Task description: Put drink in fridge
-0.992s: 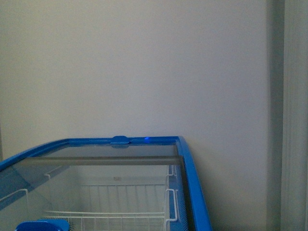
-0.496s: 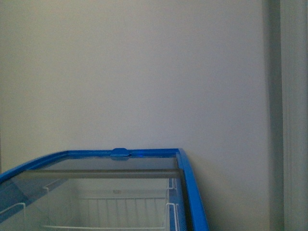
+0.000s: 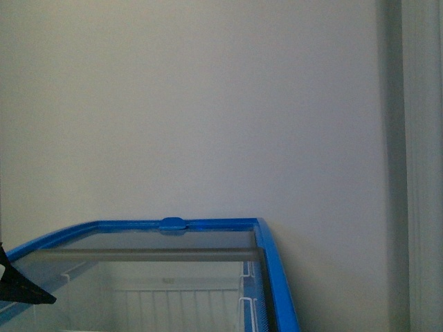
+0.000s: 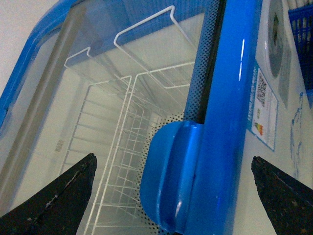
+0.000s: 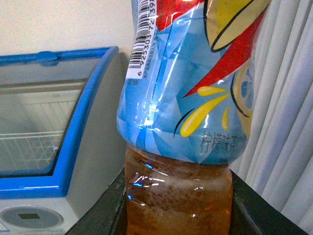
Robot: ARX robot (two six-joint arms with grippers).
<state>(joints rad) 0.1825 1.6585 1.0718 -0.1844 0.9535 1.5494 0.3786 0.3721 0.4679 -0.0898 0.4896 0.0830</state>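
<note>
- Right fingers (image 5: 247,215) clamp the drink (image 5: 186,98) low on its body, one on each side.
- The drink is upright, outside the fridge (image 5: 73,147) and near its blue-rimmed corner, with a curtain (image 5: 288,127) on its other side.
- Left fingers (image 4: 58,200) are spread wide and empty above the fridge rim and lid handle (image 4: 171,181).
- In the front view the fridge sits at 7 o'clock, with a basket (image 3: 173,304) under the glass.

The left gripper (image 4: 173,196) is shown as two matte black, wedge-shaped fingers (image 4: 58,200), tapered to blunt tips and flecked with pale scuffs. A black pointed part (image 3: 24,290) with a small white patch is seen in the front view. Of the right gripper (image 5: 178,218), only plain dark fingers (image 5: 105,215) are shown, in part.
</note>
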